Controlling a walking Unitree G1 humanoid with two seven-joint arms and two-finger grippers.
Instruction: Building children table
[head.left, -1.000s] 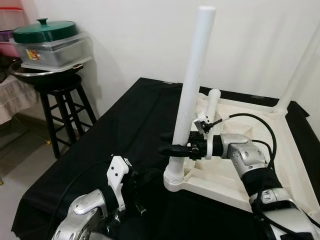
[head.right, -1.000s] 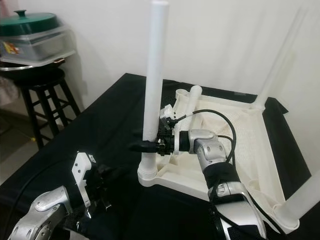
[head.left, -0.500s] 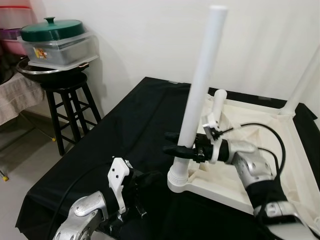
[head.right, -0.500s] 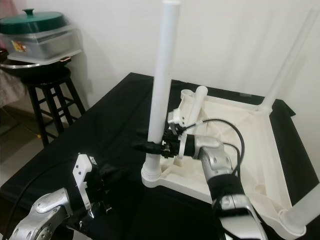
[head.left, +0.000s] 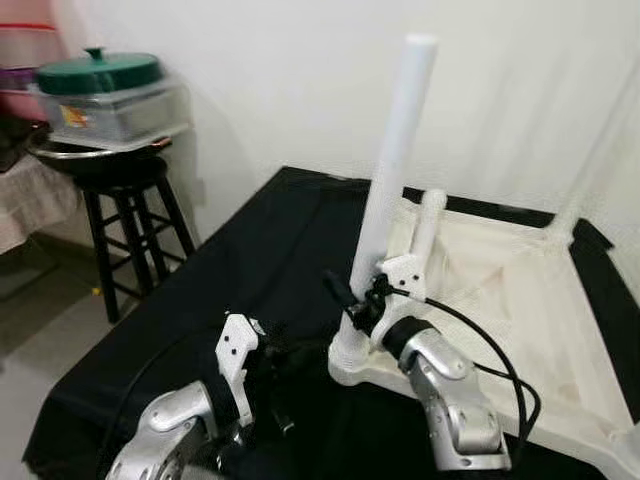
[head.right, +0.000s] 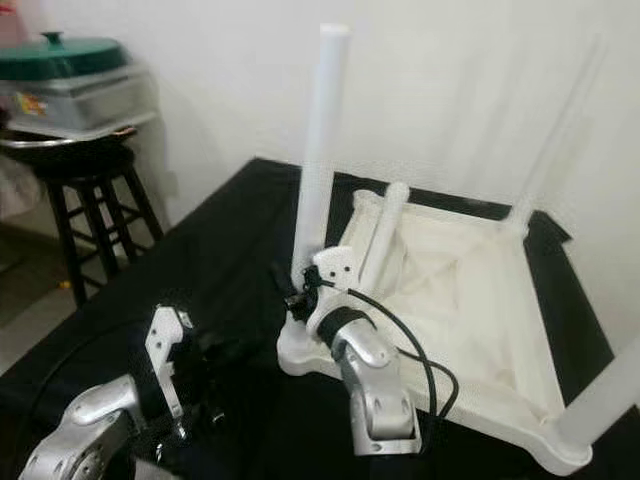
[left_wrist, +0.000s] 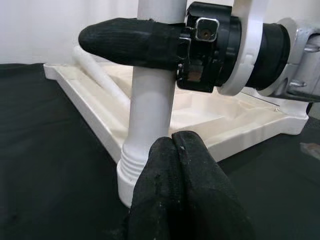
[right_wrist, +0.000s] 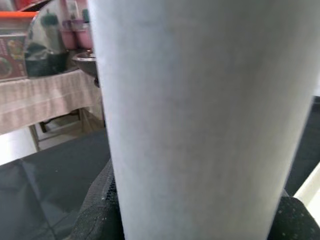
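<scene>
On the black cloth (head.left: 250, 250), upturned white table (head.left: 500, 300), three upright legs (head.left: 392, 170).

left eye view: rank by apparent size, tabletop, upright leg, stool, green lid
1. Tabletop, upside down on the black cloth.
2. Upright leg, held low down by the right gripper.
3. Stool. It stands further from the camera, so its true size against the leg is unsure.
4. Green lid.
</scene>
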